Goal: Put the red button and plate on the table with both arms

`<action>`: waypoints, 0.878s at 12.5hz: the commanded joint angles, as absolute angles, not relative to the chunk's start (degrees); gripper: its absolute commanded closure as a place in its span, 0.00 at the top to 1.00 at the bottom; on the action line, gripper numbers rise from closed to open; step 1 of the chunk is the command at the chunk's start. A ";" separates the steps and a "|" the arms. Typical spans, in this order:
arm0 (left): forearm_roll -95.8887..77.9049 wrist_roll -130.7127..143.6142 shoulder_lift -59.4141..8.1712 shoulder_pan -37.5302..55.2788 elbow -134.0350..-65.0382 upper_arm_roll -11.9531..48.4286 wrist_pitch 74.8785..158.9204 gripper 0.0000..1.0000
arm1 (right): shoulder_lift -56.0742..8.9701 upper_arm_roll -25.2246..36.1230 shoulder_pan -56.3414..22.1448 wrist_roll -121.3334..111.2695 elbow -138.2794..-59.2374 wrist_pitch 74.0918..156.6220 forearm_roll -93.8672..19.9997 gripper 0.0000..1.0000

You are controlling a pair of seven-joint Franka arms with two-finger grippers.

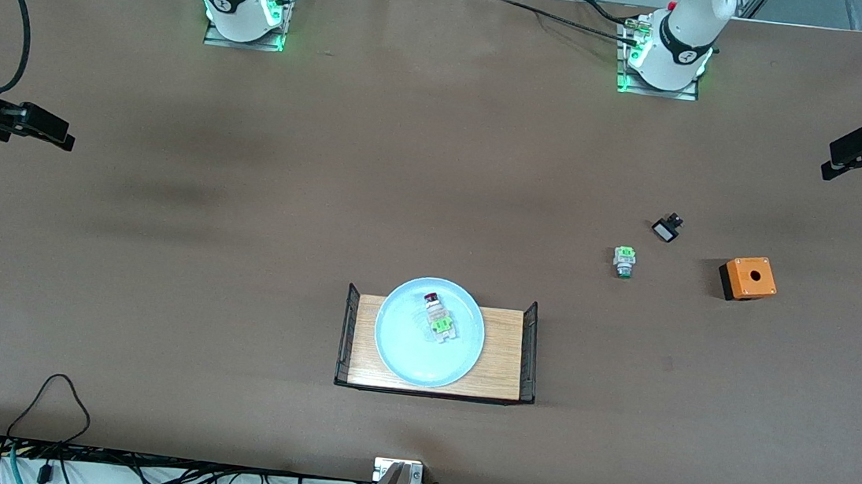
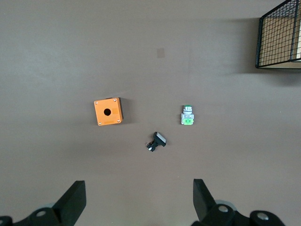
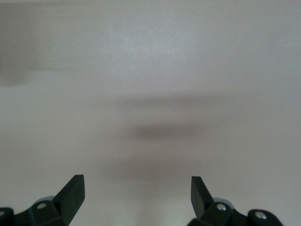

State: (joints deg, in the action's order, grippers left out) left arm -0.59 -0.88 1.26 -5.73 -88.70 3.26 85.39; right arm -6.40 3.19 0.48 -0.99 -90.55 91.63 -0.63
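The plate point(image 1: 428, 356) sits on a small wooden tray point(image 1: 503, 360) with black wire ends, near the middle of the desk's point(image 1: 240, 255) edge closest to the front camera. The red button point(image 1: 437, 318) lies on the plate, its red cap pointing toward the robots' edge and its green block on the side nearer the camera.

Toward the left arm's end of the desk, three small things lie well apart from one another. A green button point(image 1: 624, 261) with a silver end is nearest the tray. A small black part point(image 1: 667, 229) with a white face lies a little farther from the front camera. An orange box point(image 1: 748, 278) with a hole in its top is closest to the left arm's end edge.

The left hand point(image 1: 859, 153) hangs in the air at the left arm's end edge of the desk. In the left wrist view its fingers point(image 2: 75, 200) are spread wide with nothing between them, and bare desk with the three small parts shows below.

The right hand point(image 1: 35, 125) hangs over the right arm's end edge. Its fingers point(image 3: 73, 193) are likewise wide apart and hold nothing, over bare desk.
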 commanded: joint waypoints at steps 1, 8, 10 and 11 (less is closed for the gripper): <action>0.17 -1.75 2.02 -6.15 -89.12 3.78 84.20 1.00 | -6.07 2.72 0.88 -1.76 -90.09 90.62 0.09 1.00; 0.97 2.52 -1.48 -6.07 -88.51 3.78 84.02 1.00 | -5.98 2.72 0.88 -1.67 -89.91 90.61 0.09 1.00; 0.79 11.73 -3.94 -5.37 -88.16 3.87 84.55 1.00 | -6.06 2.72 0.88 -1.76 -89.91 90.53 0.09 1.00; 0.79 15.61 -5.96 -4.93 -85.46 3.95 84.64 1.00 | -6.15 2.72 0.88 -1.67 -89.91 90.61 0.09 1.00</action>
State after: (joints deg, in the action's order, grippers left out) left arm 0.17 8.83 -2.68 -5.55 -88.90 3.39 84.63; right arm -6.40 3.19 0.48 -0.99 -90.55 91.54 -0.63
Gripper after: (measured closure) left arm 0.000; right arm 0.000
